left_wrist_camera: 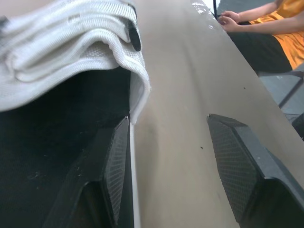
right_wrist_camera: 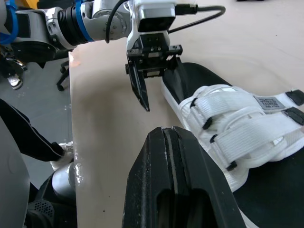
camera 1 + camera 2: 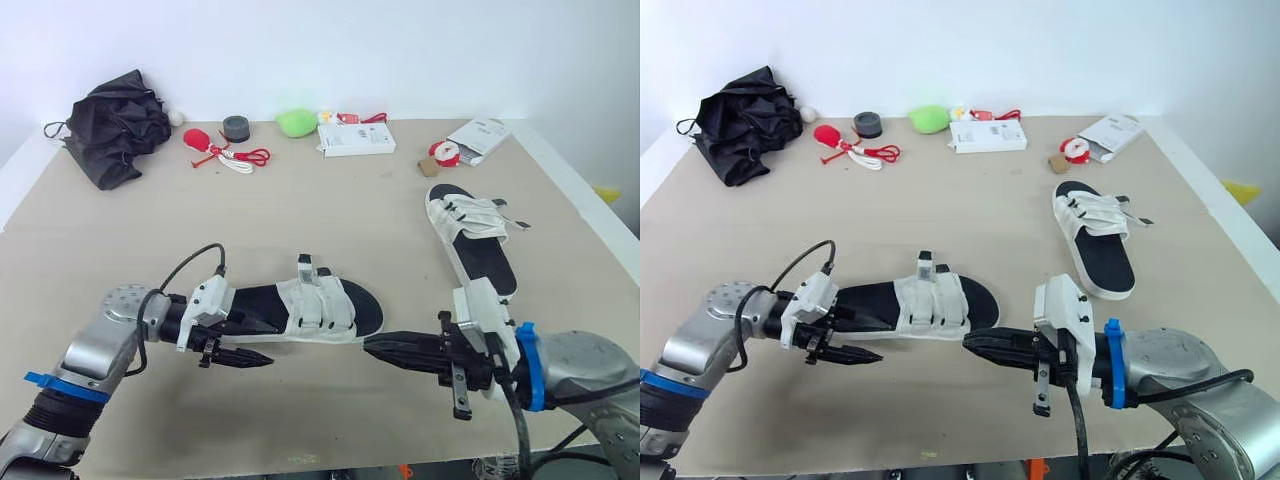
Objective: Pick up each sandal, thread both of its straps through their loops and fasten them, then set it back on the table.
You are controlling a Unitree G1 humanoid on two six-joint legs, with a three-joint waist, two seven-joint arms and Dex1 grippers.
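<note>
The near sandal [image 3: 318, 305], black-soled with white straps, lies flat across the table's front middle. My left gripper [image 3: 268, 343] is open at its heel end. One finger [image 1: 116, 166] rests on the black footbed and the other [image 1: 237, 156] is over the bare table, so the sole's edge lies between them. My right gripper [image 3: 372, 346] is shut on nothing and points at the sandal's toe end, just short of it; the sandal's straps [image 2: 237, 128] lie beside it. A second sandal [image 3: 470, 235] of the same kind lies at the right, further back.
Along the table's back edge lie a black bag [image 3: 115, 125], a red and white cord [image 3: 230, 155], a black tape roll [image 3: 237, 128], a green object [image 3: 296, 122], a white box [image 3: 356, 138] and a white packet [image 3: 478, 138]. A person in orange [image 1: 280, 28] sits beyond the table.
</note>
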